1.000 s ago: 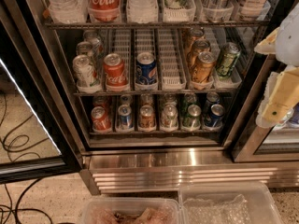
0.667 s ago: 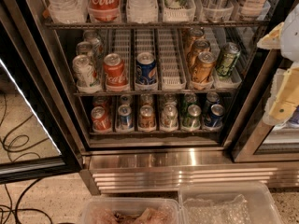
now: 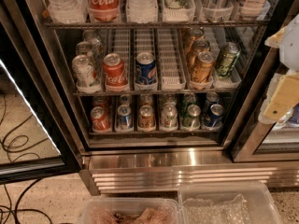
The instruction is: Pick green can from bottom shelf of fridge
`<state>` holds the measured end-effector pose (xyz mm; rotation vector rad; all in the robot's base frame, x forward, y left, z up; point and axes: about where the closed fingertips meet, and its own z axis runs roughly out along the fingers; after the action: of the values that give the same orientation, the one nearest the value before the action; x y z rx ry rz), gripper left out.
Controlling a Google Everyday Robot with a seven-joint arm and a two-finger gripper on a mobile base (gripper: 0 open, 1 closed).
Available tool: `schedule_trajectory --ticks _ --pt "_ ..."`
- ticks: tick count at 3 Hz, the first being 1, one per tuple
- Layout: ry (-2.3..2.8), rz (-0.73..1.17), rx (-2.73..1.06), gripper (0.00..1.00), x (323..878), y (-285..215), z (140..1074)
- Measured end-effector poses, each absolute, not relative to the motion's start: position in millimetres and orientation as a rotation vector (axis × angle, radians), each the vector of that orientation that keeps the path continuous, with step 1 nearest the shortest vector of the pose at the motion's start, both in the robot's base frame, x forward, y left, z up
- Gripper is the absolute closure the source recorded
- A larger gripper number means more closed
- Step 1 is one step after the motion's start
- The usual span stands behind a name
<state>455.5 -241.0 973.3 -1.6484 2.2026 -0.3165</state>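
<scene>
Okay, the tall black-framed glass-door fridge (image 3: 177, 164) stands open, its ribbed stainless-steel base down at the floor. The bottom shelf (image 3: 154, 132), the lowest metal rack with a low front lip, holds six cans along its front edge. From the left corner these are a red can (image 3: 100, 119), a light-blue can (image 3: 124, 117), a brown-orange can (image 3: 146, 117), a silver can (image 3: 169, 116), the small bright-green aluminium can with a silver top (image 3: 191, 116), and a dark-blue can (image 3: 215, 115) at the right corner. The green can stands upright, second from the shelf's right edge, between the silver can and the dark-blue can and just beside both. More cans stand behind in the lanes. The rack above, with white plastic lane trays (image 3: 170, 73), carries a red cola can (image 3: 114, 71), a blue-and-white can (image 3: 145, 69), bronze cans (image 3: 202, 68) and an olive-green patterned can (image 3: 227, 59). The gripper (image 3: 280, 101), a cream-and-white shape, hangs at the right side of the view, outside the fridge by its right frame and well apart from the green can. It is wide open. Two clear plastic bins (image 3: 219, 185) sit on the floor in front, and black cables (image 3: 14, 141) lie at the left.
</scene>
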Motion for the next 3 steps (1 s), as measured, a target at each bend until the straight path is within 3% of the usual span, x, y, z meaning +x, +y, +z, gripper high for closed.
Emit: schedule_trajectory --ticks 2,3 --pt "2.29 -0.09 -1.497 0.0 437 -239 936" --pt "2.282 0.204 -1.365 0.0 428 -226 845"
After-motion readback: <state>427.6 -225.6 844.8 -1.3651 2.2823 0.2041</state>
